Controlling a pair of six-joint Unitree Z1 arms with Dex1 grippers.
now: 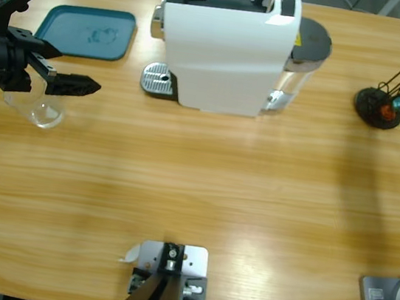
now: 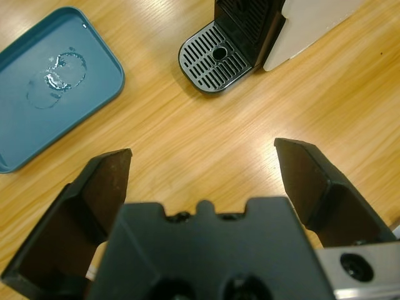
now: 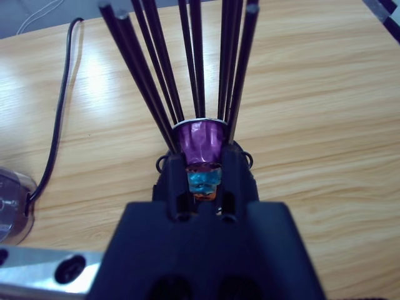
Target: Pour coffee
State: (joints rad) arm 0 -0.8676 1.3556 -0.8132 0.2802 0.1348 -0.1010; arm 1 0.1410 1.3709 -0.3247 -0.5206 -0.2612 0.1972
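From where I stand, the left gripper (image 1: 75, 86) comes in from the nine o'clock edge of the long wooden table (image 1: 202, 188), its black jaws spread wide with nothing between them. Just under it, toward seven o'clock, a clear glass tumbler (image 1: 42, 109) stands on the wood, partly covered by the arm; I cannot make out any coffee in it. In the left wrist view the gripper (image 2: 203, 165) looks over bare wood toward the perforated round metal drip tray (image 2: 215, 62) of the white boxy coffee machine (image 1: 225, 49), which sits at twelve o'clock close to the far edge. The teal rounded plastic tray (image 1: 88, 32) lies at ten o'clock near that same far edge, with a faint wet ring on its floor, well apart from the machine.

At two o'clock, near the right edge, a black wire capsule rack (image 1: 381, 108) holds a purple capsule (image 3: 200, 140) above a blue capsule (image 3: 203, 178). The right wrist view looks straight into that rack, and the right gripper's jaws stand close together.

The whole middle and near half of the table is open wood.
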